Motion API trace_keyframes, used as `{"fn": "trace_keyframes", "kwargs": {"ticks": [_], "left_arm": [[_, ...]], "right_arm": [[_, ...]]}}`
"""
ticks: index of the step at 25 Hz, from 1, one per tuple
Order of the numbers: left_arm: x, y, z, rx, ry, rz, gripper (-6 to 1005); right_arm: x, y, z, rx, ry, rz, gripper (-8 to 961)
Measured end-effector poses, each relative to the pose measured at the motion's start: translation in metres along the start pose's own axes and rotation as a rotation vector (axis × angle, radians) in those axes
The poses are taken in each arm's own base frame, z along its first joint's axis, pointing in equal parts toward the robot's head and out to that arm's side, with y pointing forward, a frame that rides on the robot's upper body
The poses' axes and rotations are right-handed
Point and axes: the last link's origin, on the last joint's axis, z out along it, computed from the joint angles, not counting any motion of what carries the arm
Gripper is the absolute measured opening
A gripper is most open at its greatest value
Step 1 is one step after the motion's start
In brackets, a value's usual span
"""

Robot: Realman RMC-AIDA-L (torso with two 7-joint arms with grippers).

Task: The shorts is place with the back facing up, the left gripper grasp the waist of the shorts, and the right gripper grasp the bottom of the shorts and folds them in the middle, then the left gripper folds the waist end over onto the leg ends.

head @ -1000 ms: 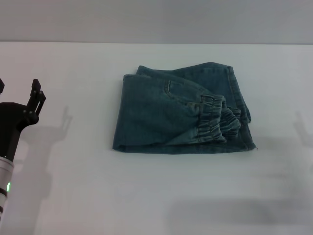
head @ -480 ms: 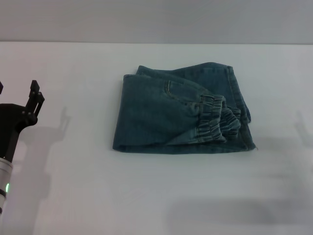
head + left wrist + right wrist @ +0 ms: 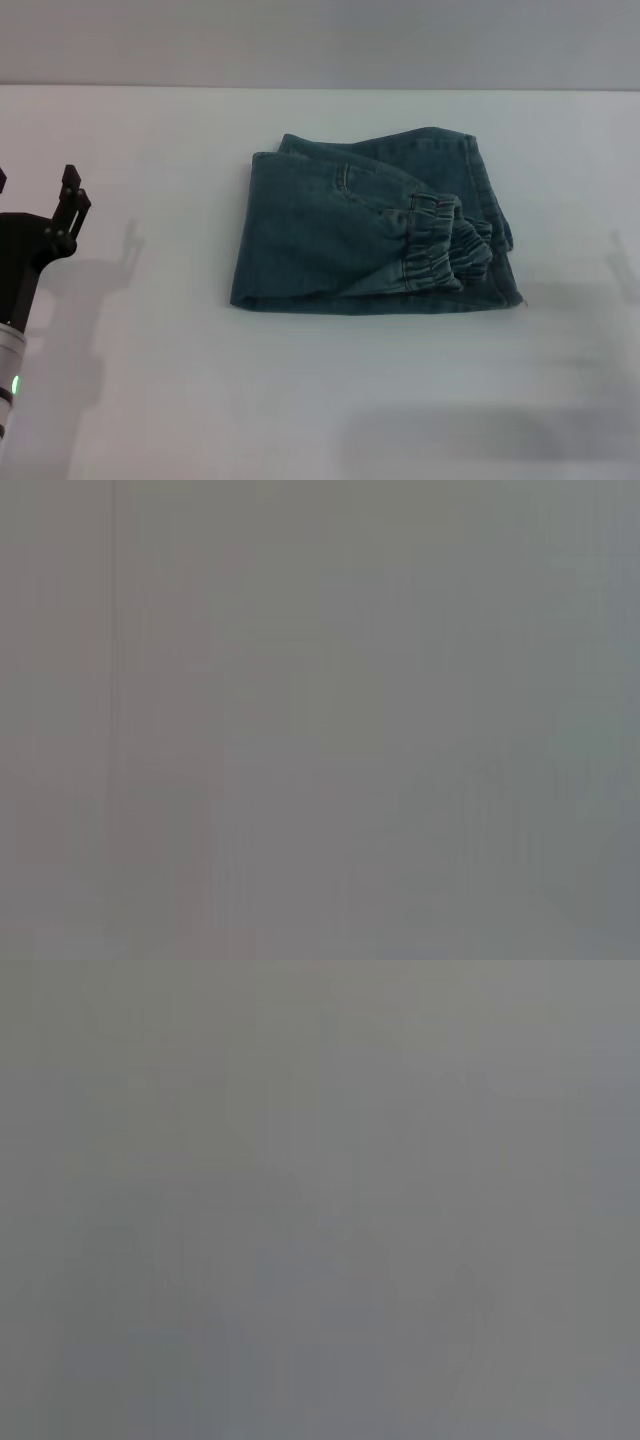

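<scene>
Folded denim shorts (image 3: 370, 232) lay mid-table (image 3: 300, 400), gathered waistband (image 3: 440, 245) over the leg side. I had held the left gripper (image 3: 35, 195) still on the left, empty; its opening I couldn't tell. Folding looked complete.

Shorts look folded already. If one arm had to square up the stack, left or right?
Left, probably. The left gripper is in the head view, raised beside the folded shorts and clear of them. The right arm is not in view; only its shadow shows.

head: high, facing forward-down over table (image 3: 150, 400) | both wrists: featureless grey, nothing shared
</scene>
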Motion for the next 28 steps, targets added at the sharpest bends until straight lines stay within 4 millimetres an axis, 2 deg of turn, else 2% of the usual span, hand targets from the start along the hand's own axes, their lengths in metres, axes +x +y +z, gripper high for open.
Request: {"fn": "trace_keyframes", "kwargs": {"ticks": [28], "left_arm": [[0.0011, 0.0007, 0.0026, -0.005, 0.006, -0.001, 800]], "right_arm": [[-0.0001, -0.0076, 0.0043, 0.025, -0.002, -0.014, 727]]}}
